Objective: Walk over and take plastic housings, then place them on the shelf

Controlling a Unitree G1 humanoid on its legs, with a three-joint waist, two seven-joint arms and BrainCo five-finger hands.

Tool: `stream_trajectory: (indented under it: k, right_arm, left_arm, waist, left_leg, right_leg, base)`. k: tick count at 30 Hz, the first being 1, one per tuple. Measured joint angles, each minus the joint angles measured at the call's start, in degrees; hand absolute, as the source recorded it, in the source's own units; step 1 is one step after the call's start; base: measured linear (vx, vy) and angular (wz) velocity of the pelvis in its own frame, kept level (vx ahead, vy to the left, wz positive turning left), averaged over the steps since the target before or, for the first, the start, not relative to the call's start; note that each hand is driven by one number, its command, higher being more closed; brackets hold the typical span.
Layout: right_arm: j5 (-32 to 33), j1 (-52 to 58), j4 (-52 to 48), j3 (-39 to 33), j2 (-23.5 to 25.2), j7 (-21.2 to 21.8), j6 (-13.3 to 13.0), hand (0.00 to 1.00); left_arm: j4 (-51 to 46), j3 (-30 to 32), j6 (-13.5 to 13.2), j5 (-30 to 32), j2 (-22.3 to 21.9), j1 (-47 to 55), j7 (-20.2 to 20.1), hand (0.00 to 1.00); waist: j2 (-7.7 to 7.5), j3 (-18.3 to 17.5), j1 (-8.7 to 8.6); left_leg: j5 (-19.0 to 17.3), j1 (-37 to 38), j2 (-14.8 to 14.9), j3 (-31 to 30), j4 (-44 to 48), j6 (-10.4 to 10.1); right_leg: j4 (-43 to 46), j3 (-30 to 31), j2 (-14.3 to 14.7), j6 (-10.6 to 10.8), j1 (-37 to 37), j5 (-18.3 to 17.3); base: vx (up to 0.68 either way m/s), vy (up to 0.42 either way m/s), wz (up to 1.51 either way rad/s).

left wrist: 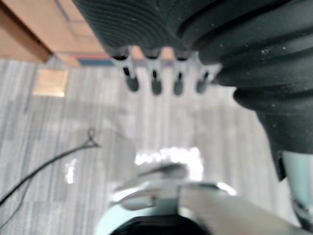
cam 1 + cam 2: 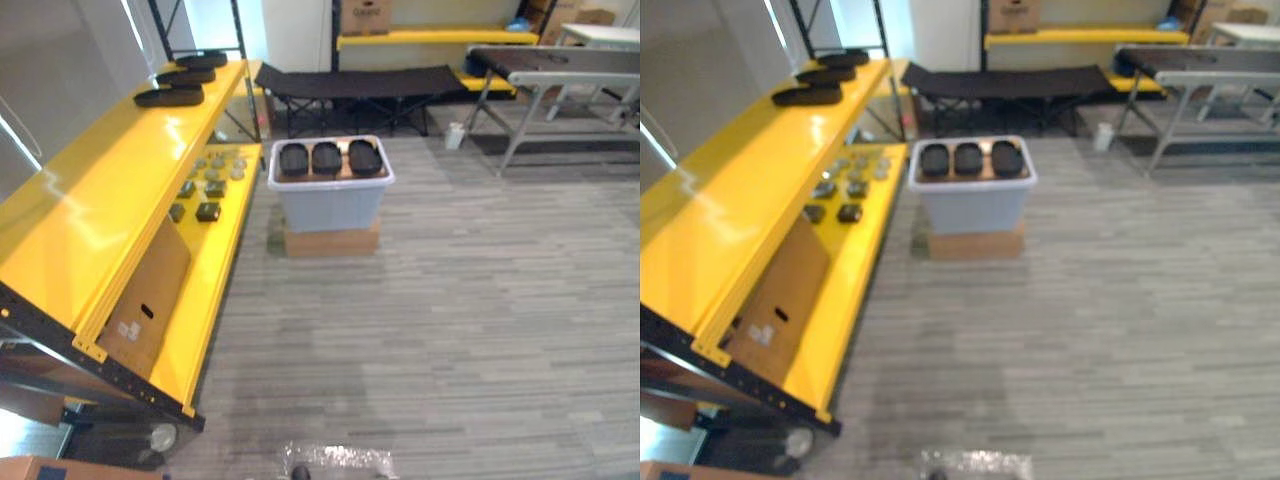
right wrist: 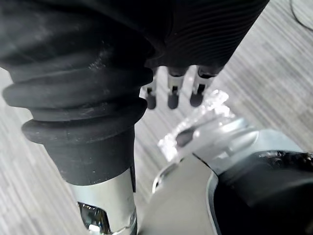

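- Left hand: hangs over the grey plank floor, fingers straight and loose in a row, dark tips pointing down, holding nothing
- Right hand: likewise hangs above the floor, fingers straight and relaxed, tips apart from every object
- Three black plastic housings: lie side by side in a row across the top of a pale bin, well ahead of both hands, in the middle of the head views
- Pale bin: stands on a flat cardboard box, just beside the far end of the shelf's lower level
- Yellow shelf: runs along the left side from near to far on a dark frame, upper level glossy
- Three more housings: rest in a line at the far end of the upper level, one behind another, close together
- Lower level: carries a cluster of small dark and grey parts towards the far end, and a cardboard sheet nearer the camera, leaning in under the upper level
- Black folding cot: stands behind the bin, across the back of the room
- Grey conveyor: stands at far right on angled legs, with a small white bottle on the floor near one leg
- Second yellow shelf: spans the back wall, bearing a cardboard carton
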Motion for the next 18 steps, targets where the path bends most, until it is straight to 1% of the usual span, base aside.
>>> stream_trajectory:
  k: [2, 3, 4, 5, 8, 9, 11, 14, 18]
  right_arm:
    - [0.5, -0.1, 0.2, 0.0, 0.2, 0.0, 0.0, 0.0]
    - [0.5, -0.1, 0.3, 0.0, 0.2, 0.0, 0.0, 0.0]
    - [0.5, -0.9, 0.6, 0.0, 0.2, 0.0, 0.0, 0.0]
    - [0.5, -1.3, 0.9, 0.0, 0.1, 0.0, 0.0, 0.0]
    - [0.5, -2.7, 1.3, 0.0, 0.6, 0.0, -0.1, 0.0]
    - [0.5, -3.1, 1.3, 0.0, 0.6, 0.0, -0.2, 0.0]
    - [0.6, -4.1, 1.2, 0.0, 0.7, -0.1, -0.2, 0.0]
    - [1.0, -4.6, 1.1, 0.0, 0.7, -0.2, -0.1, 0.0]
    - [1.0, -4.9, 0.9, -0.7, 0.7, -0.2, 0.3, 0.0]
  left_arm:
    - [0.7, -0.1, -0.1, 0.0, 0.0, -0.4, -0.1, 0.0]
    - [1.2, -0.1, -0.1, 0.0, 0.0, -0.5, -0.5, 0.0]
    - [1.4, -0.1, -0.2, 0.0, 0.1, -0.7, -0.7, 0.0]
    - [1.4, -0.1, -0.2, 0.0, 0.2, -0.7, -0.7, 0.0]
    - [1.4, -0.2, -0.8, 0.0, 1.0, -0.9, -1.8, 0.0]
    - [1.4, -0.2, -0.8, -0.1, 1.1, -0.9, -1.9, 0.0]
    - [1.4, -0.6, -0.8, -0.2, 1.1, -1.0, -1.8, 0.0]
    - [1.4, -0.7, -0.8, -0.2, 0.8, -1.4, -1.7, 0.0]
    - [1.4, -0.7, -0.8, -0.3, 0.8, -1.5, -1.8, 0.0]
  waist:
    - [0.06, 0.0, -0.01]
    - [-0.06, 0.0, -0.01]
    - [0.17, 0.1, -0.01]
    - [0.04, 0.2, -0.04]
    - [-0.97, 1.1, -0.02]
    - [-1.04, 1.2, -0.03]
    - [-0.83, 1.4, -0.1]
    - [-0.36, 1.9, -0.14]
    - [-0.42, 2.3, -0.15]
  left_leg:
    - [0.5, 0.3, 0.0, 0.1, 0.0, 0.3]
    - [0.8, 0.4, -0.2, 0.0, 0.0, 0.7]
    - [0.9, 0.4, -0.4, 0.1, 0.3, 0.8]
    - [0.9, 0.4, -0.4, 0.1, 0.3, 0.8]
    - [0.8, 1.8, -0.4, 0.3, 0.3, 0.6]
    - [0.8, 2.0, -0.4, 0.3, 0.3, 0.4]
    - [0.5, 2.4, -0.3, 0.4, 0.3, -0.1]
    - [0.4, 2.4, -0.2, 0.3, 0.3, -0.3]
    - [0.4, 2.4, -0.2, 0.2, 0.0, -0.4]
  right_leg:
    - [-0.5, -0.9, -0.1, -0.1, 0.8, 0.2]
    - [-0.7, -1.1, -0.1, 0.0, 1.3, 0.4]
    - [-0.7, -1.1, -0.2, 0.1, 1.4, 0.4]
    - [-0.7, -1.2, -0.2, 0.1, 1.4, 0.4]
    - [-0.9, -1.3, -0.3, 0.1, 2.8, 0.5]
    - [-0.8, -1.2, -0.3, 0.1, 2.9, 0.5]
    - [-0.9, -1.2, -0.3, 0.2, 3.3, 0.5]
    - [-0.9, -1.2, -0.3, 0.8, 3.3, 0.9]
    - [-0.9, -1.3, -0.3, 0.8, 3.2, 0.9]
  base:
    - [0.15, 0.012, 0.12]
    - [0.23, 0.019, 0.1]
    - [0.26, 0.017, 0.11]
    - [0.16, -0.002, 0.08]
    - [0.1, -0.016, 0.01]
    - [0.06, -0.021, -0.08]
    - [0.02, -0.015, -0.06]
    - [-0.04, 0.004, -0.01]
    - [-0.11, 0.008, -0.02]
